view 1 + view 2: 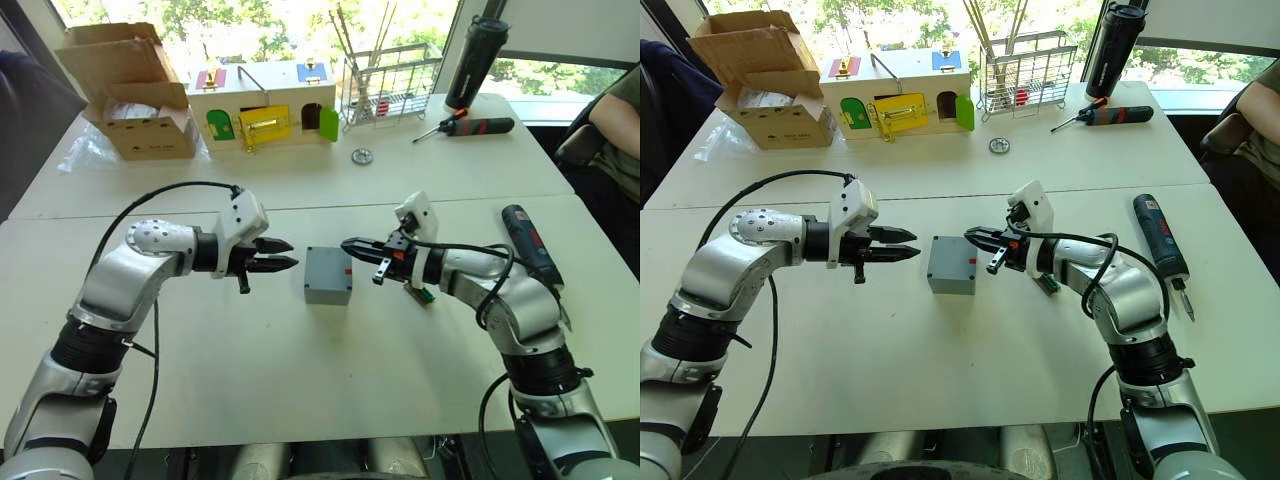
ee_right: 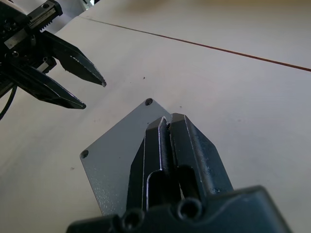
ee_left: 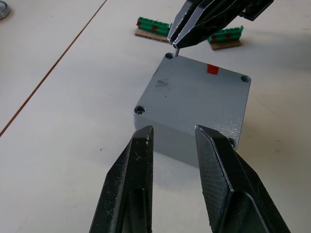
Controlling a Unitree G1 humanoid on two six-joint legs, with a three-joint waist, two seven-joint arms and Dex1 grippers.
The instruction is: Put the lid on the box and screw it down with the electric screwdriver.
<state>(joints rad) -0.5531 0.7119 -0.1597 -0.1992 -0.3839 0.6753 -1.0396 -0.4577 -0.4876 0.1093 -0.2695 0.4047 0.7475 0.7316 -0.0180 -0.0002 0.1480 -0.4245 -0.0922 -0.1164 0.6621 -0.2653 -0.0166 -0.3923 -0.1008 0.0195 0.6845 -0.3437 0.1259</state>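
The left pincer (image 1: 283, 254) hovers just left of the box (image 1: 329, 275), fingers parted with nothing between them, tips pointing toward the box and apart from it. The box sits on the white bench (image 1: 300, 380) near its middle, between the two pincers. The lid (image 3: 201, 90) lies flat on top of the box, flush with its edges, corner holes visible and a small red mark near one edge. In the left wrist view two green terminal strips (image 3: 154, 27) lie on the bench beyond the box.

The right pincer (image 1: 350, 245) reaches in from the right, fingers pressed together, its tip over a corner hole of the lid; a thin metal pin projects from the tip toward that hole, and whether it touches cannot be told.

The electric screwdriver (image 1: 530, 243) lies on the bench at the right, well apart from the box and beside the right arm, untouched by either pincer.
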